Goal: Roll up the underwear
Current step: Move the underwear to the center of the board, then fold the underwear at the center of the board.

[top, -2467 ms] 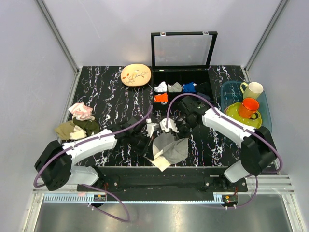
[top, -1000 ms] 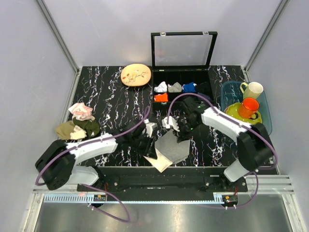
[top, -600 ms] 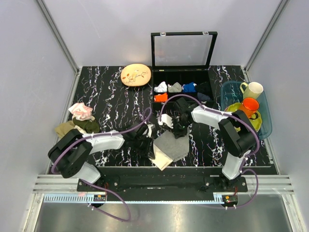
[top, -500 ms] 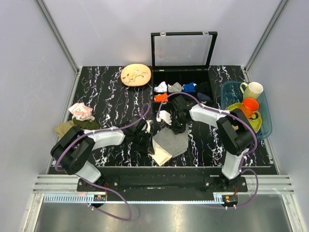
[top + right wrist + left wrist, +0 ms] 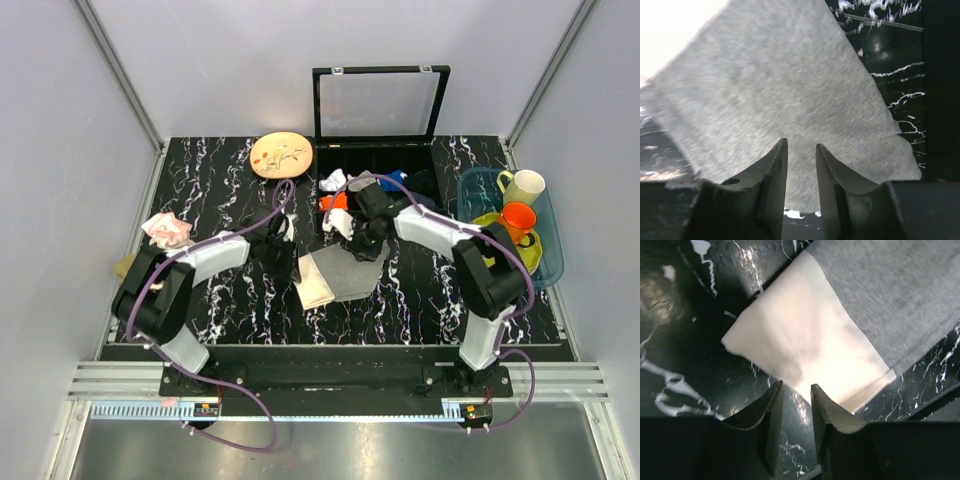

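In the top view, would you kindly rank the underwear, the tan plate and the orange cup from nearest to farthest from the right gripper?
1. The underwear, directly by the right gripper, on its near side.
2. The tan plate, towards the back left.
3. The orange cup, far off to the right.

Both arms are reaching inward, jaws slightly parted.
The left arm (image 5: 200, 262) is stretching forward and rightward, the left gripper (image 5: 796, 387) pointing down, its jaws standing narrowly apart. The right arm (image 5: 440, 232) is bending leftward, the right gripper (image 5: 801, 146) showing a similar narrow gap.
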Motion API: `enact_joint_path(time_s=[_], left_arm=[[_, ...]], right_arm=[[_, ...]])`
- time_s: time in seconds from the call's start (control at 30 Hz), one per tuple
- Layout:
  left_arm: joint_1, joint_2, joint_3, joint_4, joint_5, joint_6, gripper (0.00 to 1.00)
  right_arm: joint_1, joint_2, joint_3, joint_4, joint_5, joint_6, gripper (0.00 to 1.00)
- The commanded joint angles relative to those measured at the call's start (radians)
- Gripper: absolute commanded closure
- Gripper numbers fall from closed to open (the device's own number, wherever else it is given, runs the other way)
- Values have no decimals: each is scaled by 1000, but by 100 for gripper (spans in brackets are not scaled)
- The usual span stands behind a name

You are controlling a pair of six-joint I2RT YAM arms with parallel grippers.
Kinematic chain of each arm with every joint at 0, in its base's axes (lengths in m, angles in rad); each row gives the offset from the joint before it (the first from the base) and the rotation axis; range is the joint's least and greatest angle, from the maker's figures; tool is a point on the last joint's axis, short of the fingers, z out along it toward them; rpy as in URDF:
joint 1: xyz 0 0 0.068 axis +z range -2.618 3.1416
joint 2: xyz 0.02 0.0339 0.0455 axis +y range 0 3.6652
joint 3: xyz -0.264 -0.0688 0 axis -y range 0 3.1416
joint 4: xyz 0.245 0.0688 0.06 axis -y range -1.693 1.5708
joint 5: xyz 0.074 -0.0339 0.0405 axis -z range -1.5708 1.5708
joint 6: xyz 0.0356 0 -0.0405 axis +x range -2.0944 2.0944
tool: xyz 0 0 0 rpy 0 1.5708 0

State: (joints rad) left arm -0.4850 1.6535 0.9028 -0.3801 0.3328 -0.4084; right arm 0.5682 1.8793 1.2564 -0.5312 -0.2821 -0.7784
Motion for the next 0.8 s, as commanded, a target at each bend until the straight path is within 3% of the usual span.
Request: enact_joint_path(time_s=[0.0, 0.17, 0.27, 0.43, 0.5, 0.57, 0.77], left_arm=[[-1, -239, 13, -59, -106, 109, 67], [-13, -603, -85, 47, -189, 232, 57], [-20, -759, -206, 200, -177, 301, 2], [-21, -942, -344, 336, -189, 327, 1], [-21, -937, -349, 323, -91, 399, 1], [-32, -913, -347, 307, 16, 469, 8], [-191, -873, -369, 293, -40, 603, 10]], right_arm=[[-19, -211, -17, -113, -250, -143, 59], [-19, -313, -195, -200, -410, -551, 38], [-19, -295, -244, -194, -405, -691, 37], [-11, -224, -221, -152, -384, -719, 39], [5, -197, -219, -139, -361, -723, 39], [15, -178, -226, -127, -333, -729, 41], [42, -170, -265, -131, -284, -748, 43]])
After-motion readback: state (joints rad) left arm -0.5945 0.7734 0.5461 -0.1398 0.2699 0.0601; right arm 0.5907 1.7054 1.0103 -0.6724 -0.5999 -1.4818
